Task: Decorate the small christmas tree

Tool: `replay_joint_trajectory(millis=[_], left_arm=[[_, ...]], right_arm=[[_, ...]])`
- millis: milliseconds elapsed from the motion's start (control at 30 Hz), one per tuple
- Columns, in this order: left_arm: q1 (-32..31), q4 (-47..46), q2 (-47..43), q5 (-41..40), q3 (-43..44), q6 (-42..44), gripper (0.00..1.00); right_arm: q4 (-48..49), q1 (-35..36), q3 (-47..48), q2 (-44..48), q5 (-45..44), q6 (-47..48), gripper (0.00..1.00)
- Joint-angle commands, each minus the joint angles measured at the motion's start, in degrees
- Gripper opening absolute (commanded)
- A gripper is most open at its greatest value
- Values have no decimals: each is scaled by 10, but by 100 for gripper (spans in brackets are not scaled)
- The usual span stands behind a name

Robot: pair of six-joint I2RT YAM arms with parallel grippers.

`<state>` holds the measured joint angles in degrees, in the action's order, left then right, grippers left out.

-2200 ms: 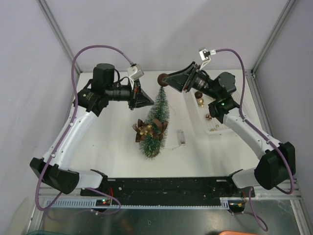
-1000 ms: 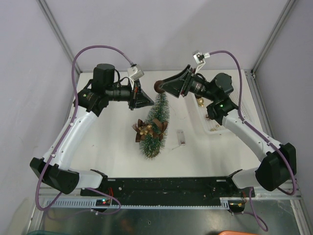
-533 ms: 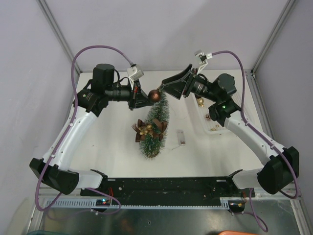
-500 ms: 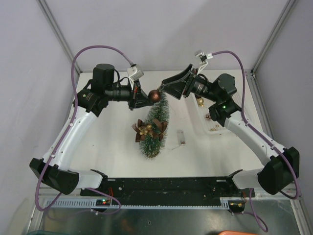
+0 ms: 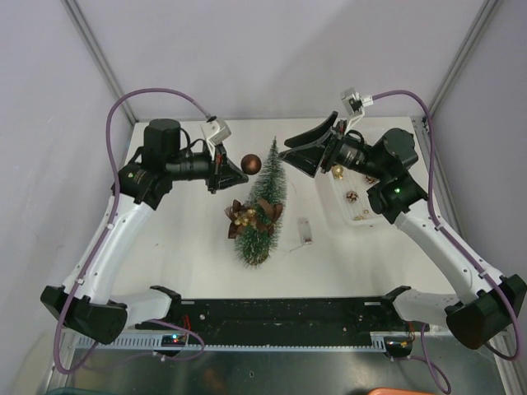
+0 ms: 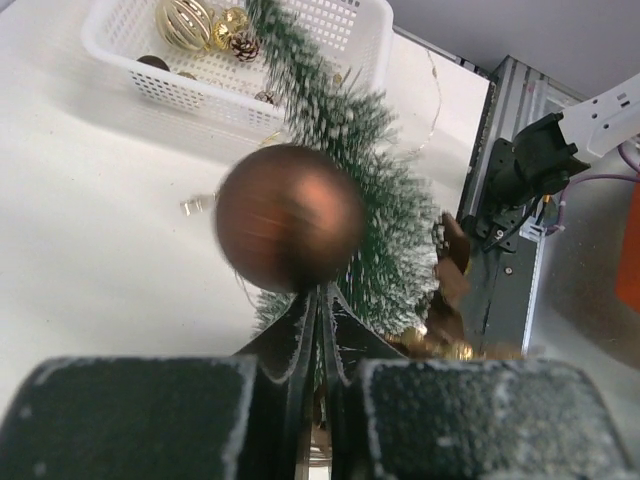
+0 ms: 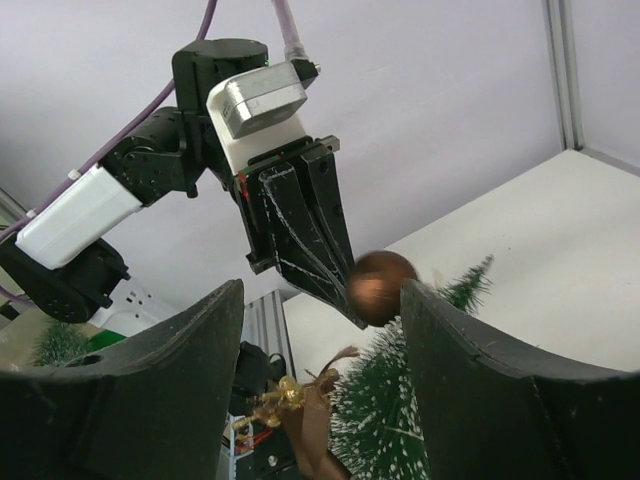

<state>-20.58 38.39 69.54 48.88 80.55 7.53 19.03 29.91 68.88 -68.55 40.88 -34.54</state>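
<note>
- small christmas tree (image 5: 268, 186) upright mid-table, brown-and-gold ornament cluster (image 5: 249, 216) low on it.
- left gripper (image 5: 237, 170) just left of the treetop, jaws pinched nearly together, brown bauble (image 5: 250, 163) held at the tips.
- right gripper (image 5: 290, 155) right of the treetop, jaws spread, nothing between them.

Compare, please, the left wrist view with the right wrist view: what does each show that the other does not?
Only the left wrist view shows the white basket and the gold baubles in it. Only the right wrist view shows the left arm's white camera. Both show the brown bauble at the left tool's tip and the small christmas tree.
</note>
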Motion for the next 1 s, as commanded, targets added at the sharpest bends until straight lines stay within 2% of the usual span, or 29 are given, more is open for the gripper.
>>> replay_joint_trajectory(millis=[0, 733, 767, 900, 967], left_arm=[[5, -4, -30, -6, -18, -1, 8], [24, -4, -61, -16, -31, -10, 10], [25, -4, -62, -21, -31, -13, 12], [34, -3, -67, -45, -32, -16, 41], [41, -1, -70, -51, -33, -18, 50]], right_arm=[[-30, 1, 4, 16, -10, 23, 68], [-89, -6, 1, 47, -27, 45, 69], [-94, -9, 1, 51, -30, 49, 69], [-142, -43, -6, 87, -69, 57, 71], [-180, -75, -12, 103, -104, 64, 72]])
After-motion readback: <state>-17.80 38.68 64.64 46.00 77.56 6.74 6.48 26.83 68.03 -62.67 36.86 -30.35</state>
